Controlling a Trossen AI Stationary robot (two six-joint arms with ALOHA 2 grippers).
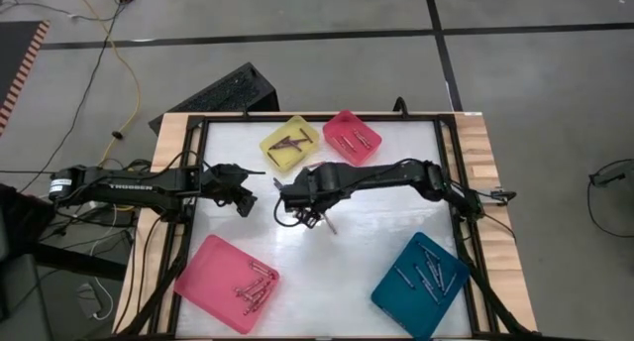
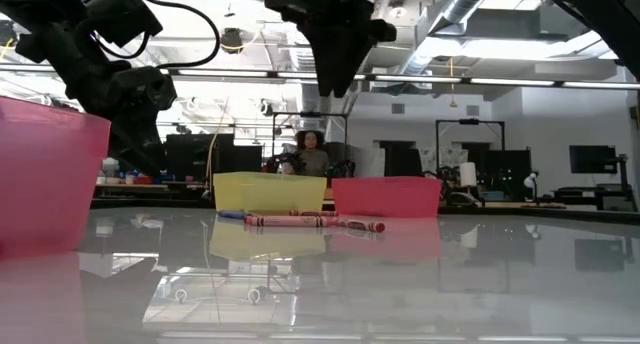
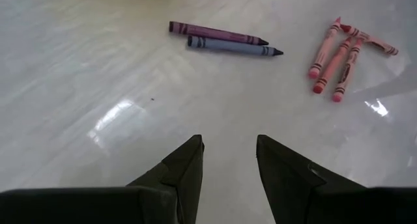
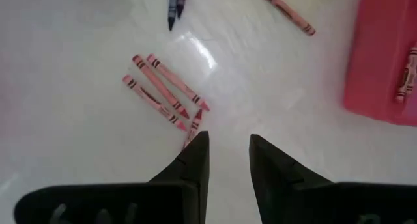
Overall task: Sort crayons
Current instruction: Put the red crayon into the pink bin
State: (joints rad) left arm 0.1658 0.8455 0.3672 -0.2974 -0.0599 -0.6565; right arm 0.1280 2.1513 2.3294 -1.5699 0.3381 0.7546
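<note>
Left gripper (image 1: 241, 203), at about 9 o'clock of table centre: fingers spread with a clear gap, nothing between them, hovering above bare white tabletop (image 1: 396, 232). Large pink tray (image 1: 203, 282) at 7 o'clock, holding several crayons.

Centre: right gripper (image 1: 309, 215) hanging well above the loose crayons, fingers parted and empty. Yellow tray (image 1: 275, 140) at 12 o'clock and small pink tray (image 1: 342, 125) at 1 o'clock, each already holding crayons; teal tray (image 1: 396, 293) at 5 o'clock, likewise stocked.

Loose crayons still on the table: a cluster of red crayons (image 4: 163, 90) just ahead of the right fingertips, a purple crayon (image 3: 215, 34) and a blue-grey crayon (image 3: 234, 47) lying side by side, one more red crayon (image 4: 288, 13) apart near the small pink tray.

Step in hand, as judged — picking one red crayon from the cluster. Best done by lowering straight down across a single stick, jaws crosswise to its length, at the cluster's outer edge to avoid pinching two at once.

View differences: high view alone shows all four trays and their contents, yet barely resolves the loose crayons; wrist views give crayon colours and the finger gap; low view alone shows gripper height off the table — and a person seated in the room behind.
</note>
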